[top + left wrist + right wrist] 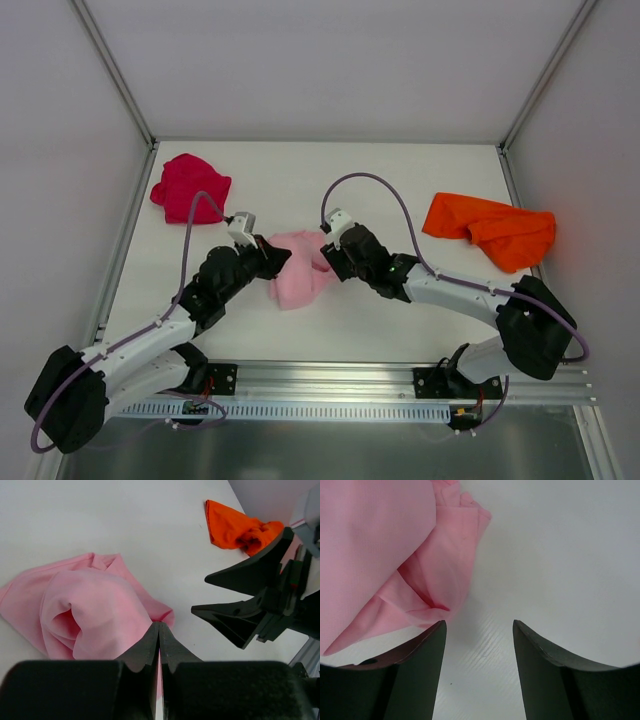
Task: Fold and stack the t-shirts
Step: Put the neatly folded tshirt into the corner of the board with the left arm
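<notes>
The light pink t-shirt point(300, 278) lies crumpled at the table's middle. My left gripper point(279, 257) is shut on its left edge; in the left wrist view the pink cloth point(85, 610) shows between the closed jaws point(160, 626). My right gripper point(330, 262) is open and empty at the shirt's right edge. In the right wrist view it point(479, 622) stands over bare table, with the pink folds point(395, 545) just beyond its left finger. It also shows open in the left wrist view point(199, 595). The crimson-red t-shirt point(190, 188) is bunched at the far left. The orange t-shirt point(495, 230) is bunched at the right.
The white table point(320, 170) is walled by grey panels at the back and sides. A metal rail point(350, 385) runs along the near edge by the arm bases. The orange shirt also shows in the left wrist view point(232, 527).
</notes>
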`<state>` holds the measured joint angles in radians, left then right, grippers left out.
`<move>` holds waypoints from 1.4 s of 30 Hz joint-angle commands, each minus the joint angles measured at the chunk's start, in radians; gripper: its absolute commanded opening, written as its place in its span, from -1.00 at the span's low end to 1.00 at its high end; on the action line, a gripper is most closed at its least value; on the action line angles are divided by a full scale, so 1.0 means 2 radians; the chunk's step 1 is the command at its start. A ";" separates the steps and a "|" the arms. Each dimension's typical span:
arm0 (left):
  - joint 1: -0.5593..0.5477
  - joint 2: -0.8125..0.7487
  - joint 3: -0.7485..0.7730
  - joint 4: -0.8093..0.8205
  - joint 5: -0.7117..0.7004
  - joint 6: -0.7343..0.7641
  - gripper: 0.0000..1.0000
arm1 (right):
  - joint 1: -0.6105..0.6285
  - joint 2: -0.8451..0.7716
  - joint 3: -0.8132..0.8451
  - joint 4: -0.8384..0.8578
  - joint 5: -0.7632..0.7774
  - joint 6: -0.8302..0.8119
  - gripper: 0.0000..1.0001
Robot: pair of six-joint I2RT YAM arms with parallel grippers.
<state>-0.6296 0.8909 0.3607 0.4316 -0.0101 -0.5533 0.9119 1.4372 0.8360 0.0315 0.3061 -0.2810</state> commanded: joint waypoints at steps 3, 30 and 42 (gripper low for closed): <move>-0.005 0.079 0.000 0.052 0.008 0.007 -1.00 | 0.000 -0.023 -0.005 0.029 -0.002 0.015 0.19; -0.005 0.252 0.082 -0.115 -0.234 -0.131 -1.00 | 0.009 -0.028 0.008 -0.013 -0.179 0.011 -0.94; -0.004 0.235 0.054 -0.062 -0.207 -0.124 -1.00 | -0.004 0.118 0.098 -0.009 -0.324 -0.005 -0.98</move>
<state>-0.6353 1.3975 0.4973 0.2993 -0.4030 -0.8013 0.9222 1.6085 0.9417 -0.0120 -0.2127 -0.2722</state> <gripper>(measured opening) 0.006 0.017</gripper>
